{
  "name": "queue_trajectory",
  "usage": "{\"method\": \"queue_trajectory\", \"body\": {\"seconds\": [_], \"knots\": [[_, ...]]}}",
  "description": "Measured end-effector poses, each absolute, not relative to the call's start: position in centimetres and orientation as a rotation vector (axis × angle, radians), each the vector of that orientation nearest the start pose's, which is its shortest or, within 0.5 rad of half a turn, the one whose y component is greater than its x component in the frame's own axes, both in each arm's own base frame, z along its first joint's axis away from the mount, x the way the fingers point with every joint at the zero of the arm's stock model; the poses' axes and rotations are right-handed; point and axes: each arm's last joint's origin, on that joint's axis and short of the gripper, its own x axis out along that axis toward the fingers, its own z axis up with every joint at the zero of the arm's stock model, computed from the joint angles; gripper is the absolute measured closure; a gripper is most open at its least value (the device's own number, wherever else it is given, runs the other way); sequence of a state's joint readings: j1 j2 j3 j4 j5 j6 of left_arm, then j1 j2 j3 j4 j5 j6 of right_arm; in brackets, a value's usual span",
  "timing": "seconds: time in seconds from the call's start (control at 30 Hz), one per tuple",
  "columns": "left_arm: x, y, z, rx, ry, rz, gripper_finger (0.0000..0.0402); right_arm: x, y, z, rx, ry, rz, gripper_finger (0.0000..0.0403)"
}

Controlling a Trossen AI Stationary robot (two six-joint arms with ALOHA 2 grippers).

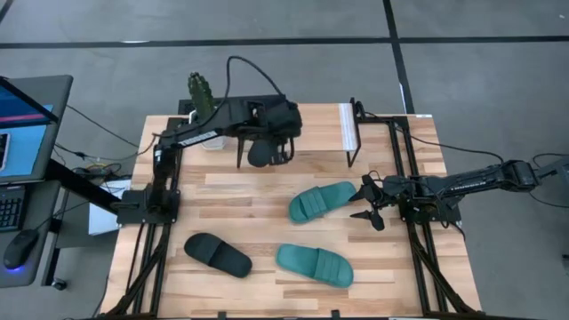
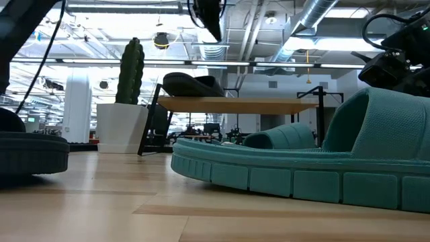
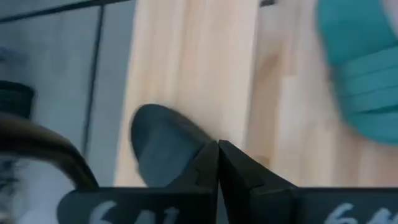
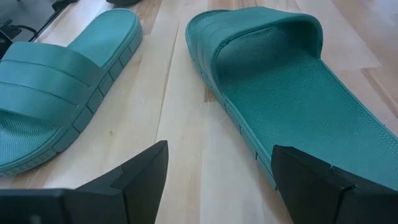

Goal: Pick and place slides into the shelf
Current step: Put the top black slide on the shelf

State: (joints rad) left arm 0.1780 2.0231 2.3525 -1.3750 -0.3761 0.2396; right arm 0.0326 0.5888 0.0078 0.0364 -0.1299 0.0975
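One black slide (image 1: 260, 155) lies sole-down on the wooden top panel of the shelf (image 1: 320, 133) at the table's far side. My left gripper (image 1: 267, 138) hangs above it, shut and holding nothing; the low view shows the left gripper (image 2: 209, 20) well clear of that slide (image 2: 191, 84). A second black slide (image 1: 218, 255) and two teal slides (image 1: 322, 201) (image 1: 314, 265) lie on the table. My right gripper (image 4: 221, 180) stands open at the right, just short of one end of the farther teal slide.
A cactus in a white pot (image 1: 203, 93) stands at the far left corner beside the shelf. The shelf has a white end (image 1: 347, 133) on its right. Black frame rails run along both table sides. A laptop (image 1: 22, 133) sits off the table's left.
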Motion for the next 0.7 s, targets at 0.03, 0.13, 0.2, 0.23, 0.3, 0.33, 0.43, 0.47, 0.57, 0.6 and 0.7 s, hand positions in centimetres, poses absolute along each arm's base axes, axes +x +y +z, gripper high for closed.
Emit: {"method": "queue_trajectory", "body": {"seconds": [0.03, 0.13, 0.2, 0.23, 0.3, 0.33, 0.43, 0.47, 0.57, 0.6, 0.7], "knots": [[38.5, 8.2, 38.9, 0.372, 1.136, 0.35, 0.0401, 12.1, 0.8, 11.6, 0.121, 0.55, 0.132, 0.0133], [38.1, 8.7, 37.7, 0.478, 1.219, 0.298, 0.0401, 12.1, 0.8, 11.6, 0.121, 0.551, 0.132, 0.0133], [37.9, 9.4, 37.5, 0.461, 1.233, 0.293, 0.0401, 12.1, 0.8, 11.6, 0.121, 0.551, 0.132, 0.0133], [37.8, 9.7, 37.5, 0.437, 1.232, 0.274, 0.0401, 12.0, 0.8, 11.6, 0.121, 0.552, 0.132, 0.0133], [38.0, 10.2, 37.5, 0.394, 1.184, 0.22, 0.0401, 12.0, 0.8, 11.6, 0.121, 0.552, 0.132, 0.0133], [38.1, 10.4, 37.5, 0.383, 1.162, 0.187, 0.0401, 12.1, 0.8, 11.6, 0.121, 0.55, 0.132, 0.0133], [38.5, 10.2, 37.5, 0.403, 1.128, 0.098, 0.0401, 12.0, 0.8, 11.6, 0.121, 0.555, 0.132, 0.0133], [38.5, 10.0, 37.5, 0.42, 1.121, 0.071, 0.0401, 12.0, 0.8, 11.6, 0.121, 0.555, 0.132, 0.0133], [39.1, 9.5, 37.4, 0.48, 1.101, 0.017, 0.0401, 12.0, 0.8, 11.6, 0.121, 0.555, 0.132, 0.0133], [39.4, 9.4, 37.2, 0.5, 1.095, 0.005, 0.0401, 12.0, 0.8, 11.6, 0.121, 0.555, 0.132, 0.0133], [39.9, 9.1, 36.7, 0.55, 1.103, -0.035, 0.0401, 12.0, 0.8, 11.6, 0.121, 0.555, 0.132, 0.0133]]}}
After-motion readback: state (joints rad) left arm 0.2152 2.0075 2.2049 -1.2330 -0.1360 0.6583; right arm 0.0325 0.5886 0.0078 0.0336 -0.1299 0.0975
